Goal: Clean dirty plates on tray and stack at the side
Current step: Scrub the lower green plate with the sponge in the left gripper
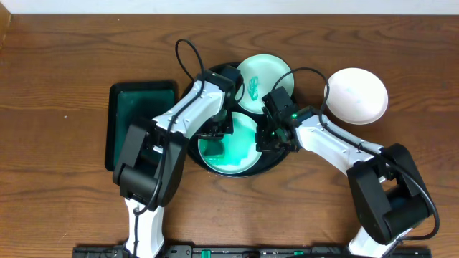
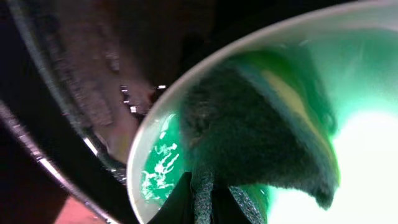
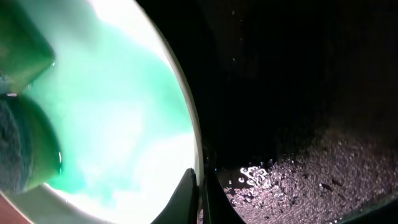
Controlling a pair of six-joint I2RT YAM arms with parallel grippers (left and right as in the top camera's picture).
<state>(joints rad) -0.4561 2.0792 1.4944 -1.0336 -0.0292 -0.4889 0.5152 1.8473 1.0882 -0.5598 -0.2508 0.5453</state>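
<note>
Seen from overhead, two arms meet over the black tray, which sits mid-table toward the far edge. The left claw and right claw work on opposite sides of the front plate, a pale turquoise round lying flat and face up on the tray's near half.

The left wrist camera shows the tool. A dark green scouring sponge with a yellow layer is pinched in the left claw and pressed onto the plate's wet, green-smeared face.

Only the right wrist camera shows the other grip. The right claw's tips are pressed together on that plate's rim at its right side, with droplets glinting on the tray surface just beside them.

The overhead view alone takes in the rest. The back plate, also turquoise, lies flat on the tray's far half with a green scribble of smear near its middle. The white plate rests on bare wood just right of the tray.

A rectangular green tray lies left of the black one, its long sides running toward the far edge of the table. The forearms stay on opposite sides of the front plate and leave most of it visible from above.
</note>
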